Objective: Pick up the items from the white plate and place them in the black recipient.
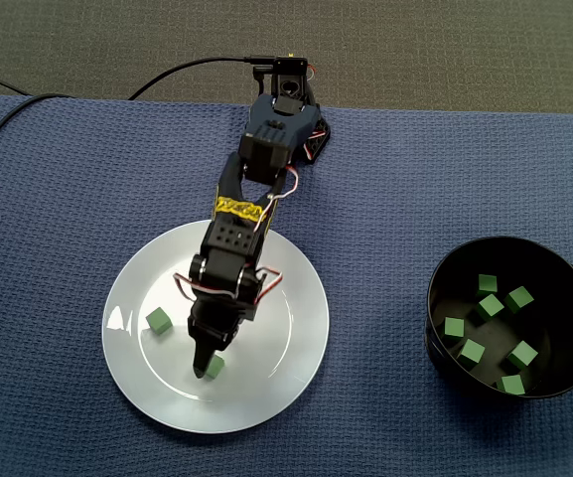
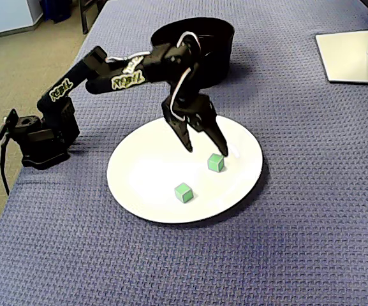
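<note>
A white plate (image 1: 266, 298) (image 2: 152, 166) lies on the blue cloth and holds two green cubes. One cube (image 1: 158, 320) (image 2: 184, 192) sits alone toward the plate's edge. My gripper (image 1: 207, 366) (image 2: 208, 150) hangs open low over the plate, its fingers straddling the space just above the other cube (image 1: 215, 366) (image 2: 216, 162). In both fixed views that cube rests on the plate, not gripped. The black bowl (image 1: 445, 298) (image 2: 215, 32) stands apart from the plate; in a fixed view it holds several green cubes (image 1: 491, 305).
The arm's base (image 1: 286, 99) (image 2: 40, 137) is fixed at the cloth's edge with a cable (image 1: 167, 72) running off it. A monitor stand (image 2: 356, 57) occupies the far corner. Bare cloth separates plate and bowl.
</note>
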Tool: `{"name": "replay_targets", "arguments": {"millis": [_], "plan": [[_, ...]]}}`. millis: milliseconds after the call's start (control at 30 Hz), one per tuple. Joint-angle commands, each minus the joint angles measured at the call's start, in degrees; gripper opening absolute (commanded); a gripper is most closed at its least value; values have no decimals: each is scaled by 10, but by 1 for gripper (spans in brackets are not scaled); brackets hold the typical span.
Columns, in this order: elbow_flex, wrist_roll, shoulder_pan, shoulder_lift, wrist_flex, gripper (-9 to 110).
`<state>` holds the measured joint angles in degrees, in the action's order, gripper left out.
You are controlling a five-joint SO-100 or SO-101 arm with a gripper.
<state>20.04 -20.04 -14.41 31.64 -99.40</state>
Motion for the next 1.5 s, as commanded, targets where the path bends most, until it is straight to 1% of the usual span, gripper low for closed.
{"name": "replay_targets", "arguments": {"millis": [0,200,267,333,533,700,767,867,967,1067,1167,1233,1367,1433,1467], "plan": [[-33,4,1,-10,29,32],[-53,21,-11,-40,47,28],[-62,26,-14,-48,48,25],[-68,29,-17,-53,48,20],[-71,33,-22,-50,47,0],[-53,60,-24,-22,57,0],[-29,71,-37,17,73,0],[40,91,-63,134,119,0],[146,142,-71,303,193,0],[272,191,-68,495,296,0],[326,272,-24,631,352,0],[341,324,31,700,373,0],[348,441,185,791,399,0],[399,529,288,844,423,0],[425,555,332,863,437,0]]}}
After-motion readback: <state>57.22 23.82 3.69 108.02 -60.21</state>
